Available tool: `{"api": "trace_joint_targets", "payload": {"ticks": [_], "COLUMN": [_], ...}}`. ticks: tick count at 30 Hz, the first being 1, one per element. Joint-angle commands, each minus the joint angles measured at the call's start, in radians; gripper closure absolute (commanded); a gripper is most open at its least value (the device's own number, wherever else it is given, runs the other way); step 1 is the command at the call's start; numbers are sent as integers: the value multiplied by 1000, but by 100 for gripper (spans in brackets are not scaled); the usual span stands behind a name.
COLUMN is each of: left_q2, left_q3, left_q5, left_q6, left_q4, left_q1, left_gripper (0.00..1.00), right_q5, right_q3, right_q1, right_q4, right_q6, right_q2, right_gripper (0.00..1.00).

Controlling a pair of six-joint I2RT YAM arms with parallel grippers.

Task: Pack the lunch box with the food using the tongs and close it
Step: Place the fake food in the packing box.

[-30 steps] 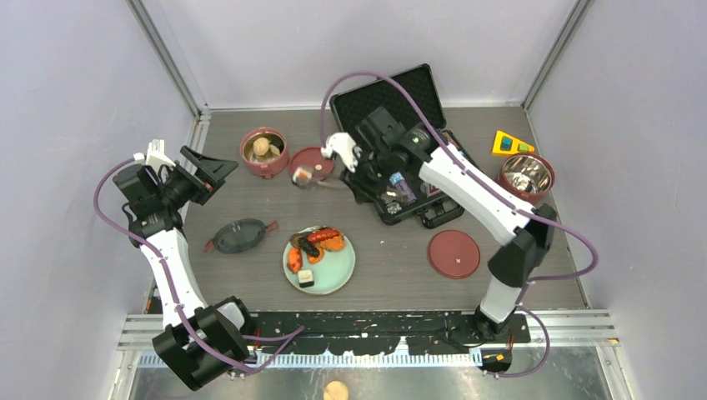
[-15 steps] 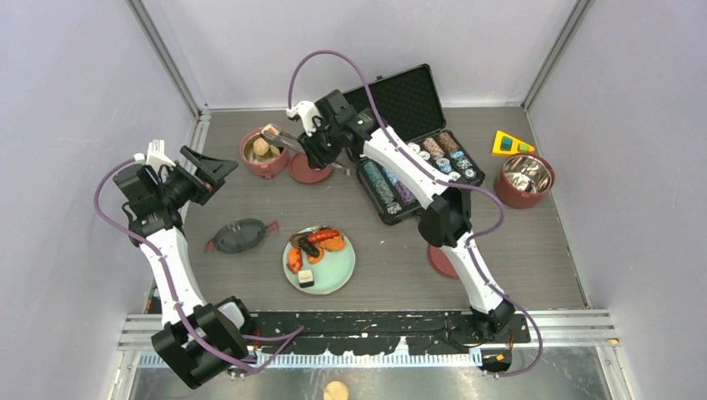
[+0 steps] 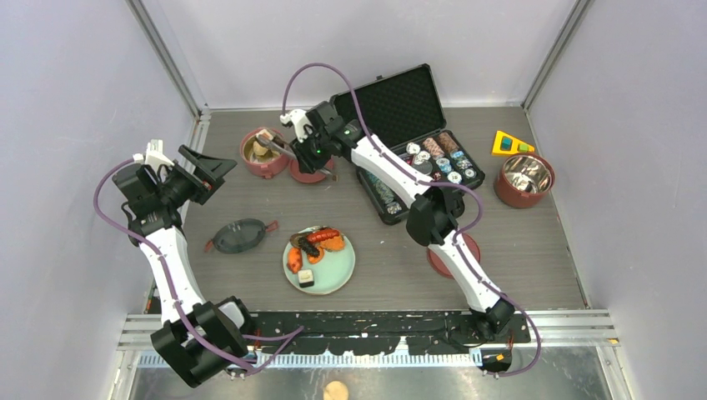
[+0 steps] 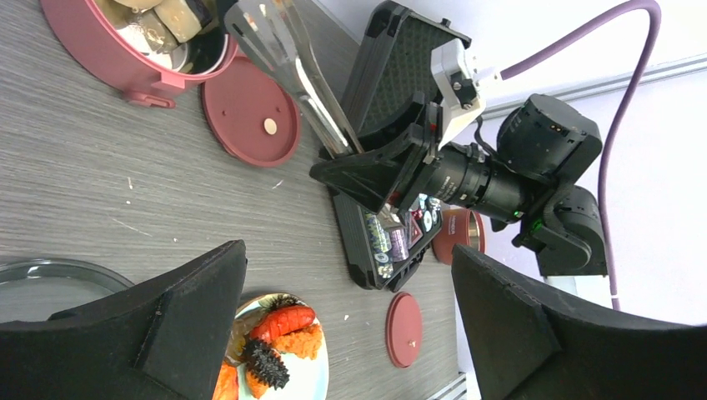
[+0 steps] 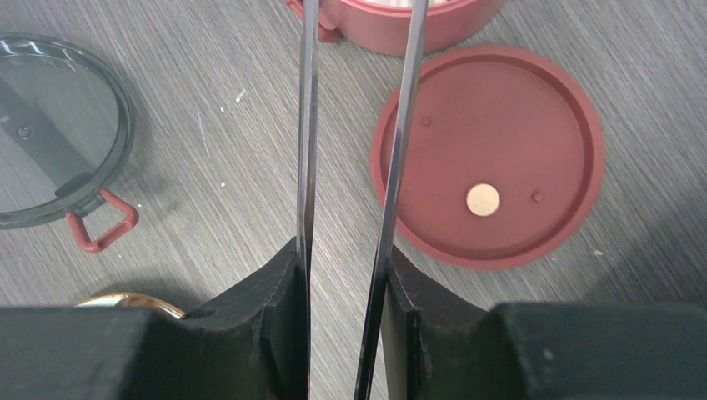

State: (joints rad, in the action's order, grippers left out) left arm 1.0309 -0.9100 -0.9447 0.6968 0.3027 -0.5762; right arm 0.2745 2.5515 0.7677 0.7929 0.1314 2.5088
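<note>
Here the right claw is clenched on the tongs, and their tips reach over the lunch box bowl in the upper left of the top view. The left claw is released, holding nothing, at the left side. More food lies on the green plate, lower centre.

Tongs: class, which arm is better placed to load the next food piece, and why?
Right: right gripper clamps the tongs, tips at the lunch box bowl; left gripper open, empty.

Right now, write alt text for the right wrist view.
The right claw grips the silver tongs, their arms pointing at the red lunch box bowl. A flat red lid lies to their right, a dark lid left.
</note>
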Motion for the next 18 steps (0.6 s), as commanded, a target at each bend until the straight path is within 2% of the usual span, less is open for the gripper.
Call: {"api": "trace_joint_targets", "payload": {"ticks": [1, 18], "left_q2": [3, 14], "left_q3": [-16, -14], "left_q5": [-34, -57], "left_q6": [8, 27], "left_q4": [-45, -63], "left_q1": [-10, -10], "left_gripper": [5, 5], "right_q5": [5, -8], "right_q3": [58, 122], "right_q1": [31, 50], "right_q4": [-96, -136], "right_q6": [-12, -22], "right_q2": [13, 113], "right_gripper": [71, 69]}}
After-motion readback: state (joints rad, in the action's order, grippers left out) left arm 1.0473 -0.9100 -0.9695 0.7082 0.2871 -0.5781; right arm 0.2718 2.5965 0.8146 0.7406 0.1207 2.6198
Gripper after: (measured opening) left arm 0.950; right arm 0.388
